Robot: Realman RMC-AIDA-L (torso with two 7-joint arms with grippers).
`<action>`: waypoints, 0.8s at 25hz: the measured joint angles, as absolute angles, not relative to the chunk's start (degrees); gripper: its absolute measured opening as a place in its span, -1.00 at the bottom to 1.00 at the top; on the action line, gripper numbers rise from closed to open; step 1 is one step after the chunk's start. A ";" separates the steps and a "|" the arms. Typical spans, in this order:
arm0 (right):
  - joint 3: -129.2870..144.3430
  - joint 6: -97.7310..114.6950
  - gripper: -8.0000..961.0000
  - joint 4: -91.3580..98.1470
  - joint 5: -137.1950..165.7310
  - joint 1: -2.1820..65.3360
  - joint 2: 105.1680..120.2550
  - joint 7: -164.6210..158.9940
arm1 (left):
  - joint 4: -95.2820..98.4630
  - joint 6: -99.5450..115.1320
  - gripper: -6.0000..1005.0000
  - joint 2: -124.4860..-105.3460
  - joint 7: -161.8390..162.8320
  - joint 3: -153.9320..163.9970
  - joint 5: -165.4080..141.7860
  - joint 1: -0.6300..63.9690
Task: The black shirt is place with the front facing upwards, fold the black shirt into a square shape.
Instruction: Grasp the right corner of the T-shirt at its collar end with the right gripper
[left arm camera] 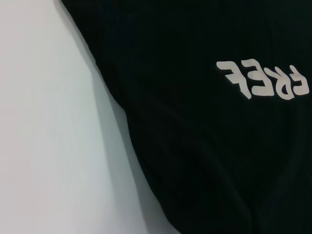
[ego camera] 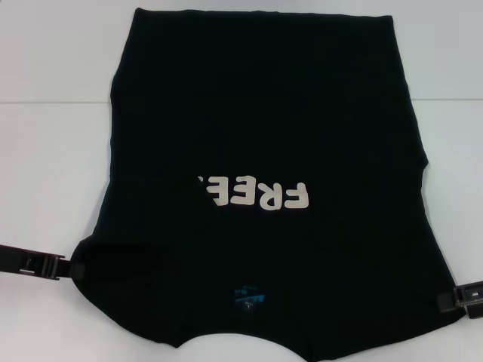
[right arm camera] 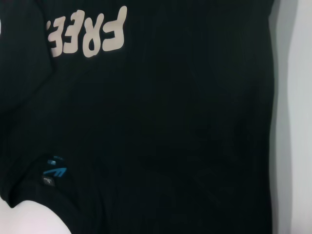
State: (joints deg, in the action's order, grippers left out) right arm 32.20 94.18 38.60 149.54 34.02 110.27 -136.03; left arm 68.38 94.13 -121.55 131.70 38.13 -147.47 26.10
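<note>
Your left gripper [ego camera: 72, 268] meets the black shirt [ego camera: 264, 113], spread front-up on the white table [ego camera: 45, 136], at its near left edge, your right gripper [ego camera: 445, 300] opposite, the left shut, the right's grip unreadable; expect limp, light cloth, so pinch near-edge corners.

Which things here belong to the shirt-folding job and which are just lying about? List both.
Part of the job:
- black shirt, spread front up, cream "FREE!" lettering, blue neck label
- left hand at the shirt's near left edge
- right hand at its near right edge

Lying about:
- nothing; only the white table under the shirt
</note>
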 joint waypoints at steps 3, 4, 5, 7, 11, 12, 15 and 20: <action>32.34 93.77 0.92 38.59 149.56 33.99 110.31 -136.09 | 68.35 94.13 -0.96 -121.55 131.69 38.15 -147.54 26.10; 32.36 93.76 0.92 38.58 149.56 33.99 110.37 -136.10 | 68.33 94.13 -0.96 -121.55 131.68 38.15 -147.55 26.10; 32.41 93.75 0.92 38.58 149.58 34.01 110.44 -136.10 | 68.32 94.13 -0.96 -121.55 131.66 38.15 -147.55 26.10; 32.54 93.72 0.92 38.58 149.59 34.06 110.59 -136.09 | 68.31 94.13 -0.96 -121.55 131.62 38.15 -147.52 26.10; 32.77 93.43 0.92 38.58 149.59 34.31 111.04 -136.05 | 68.29 94.13 -0.96 -121.55 131.60 38.19 -147.45 26.10; 32.83 93.40 0.92 38.58 149.59 34.39 111.14 -136.05 | 68.29 94.13 -0.96 -121.55 131.60 38.20 -147.45 26.10; 33.08 93.30 0.92 38.58 149.59 34.67 111.56 -136.00 | 68.29 94.13 -0.96 -121.55 131.61 38.23 -147.42 26.10; 33.47 92.86 0.92 38.00 149.59 35.40 112.05 -135.94 | 68.29 94.18 -0.96 -121.55 131.63 38.23 -147.35 26.17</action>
State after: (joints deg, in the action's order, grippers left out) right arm 33.47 92.86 38.00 149.59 35.40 112.05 -135.94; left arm 68.29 94.18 -121.55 131.63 38.23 -147.35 26.17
